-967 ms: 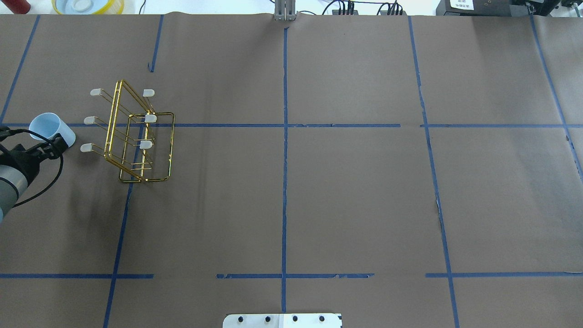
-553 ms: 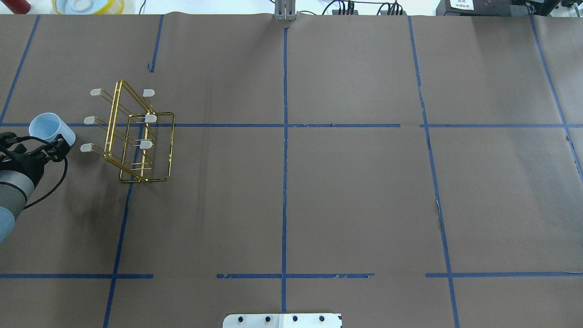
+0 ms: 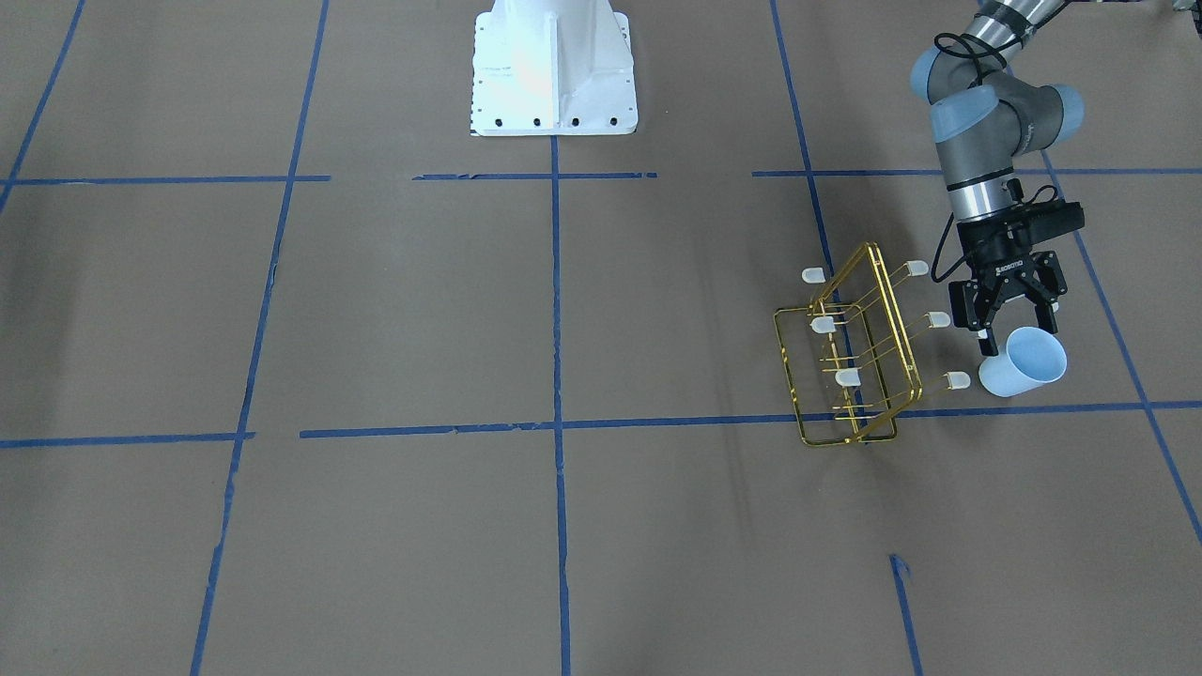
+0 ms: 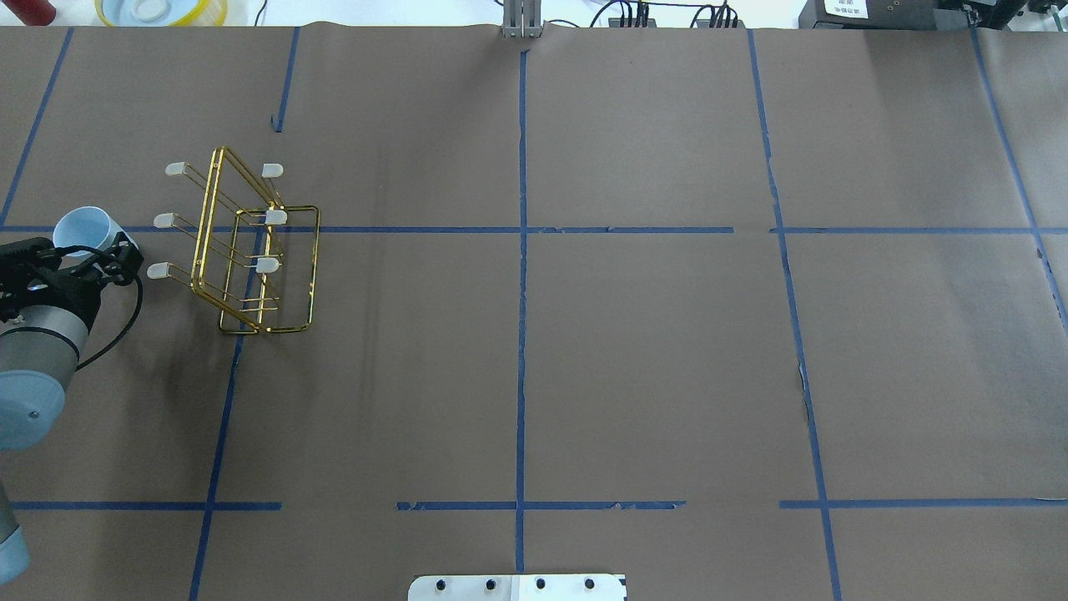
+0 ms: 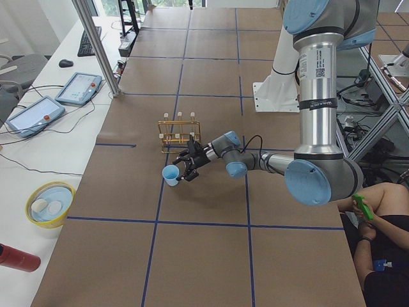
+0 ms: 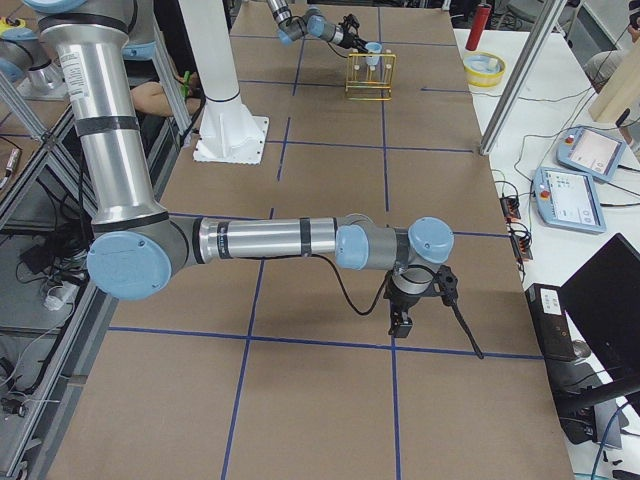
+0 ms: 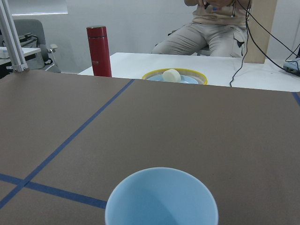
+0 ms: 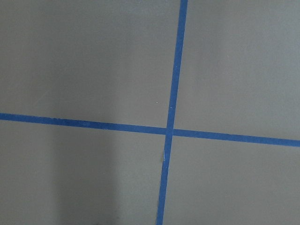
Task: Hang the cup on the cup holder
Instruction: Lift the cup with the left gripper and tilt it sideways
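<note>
Since a second ago your left hand (image 3: 1007,322) has edged up to the cup (image 3: 1024,364), spread wide open and gripping nothing, while the cup stands upright on the tabletop (image 3: 376,310) just beside the rack (image 3: 855,347).

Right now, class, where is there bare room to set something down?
Bare paper runs from the cup holder across the centre tape line. Crowded: the strip between its prongs and the cup, where the left claw hovers.
</note>
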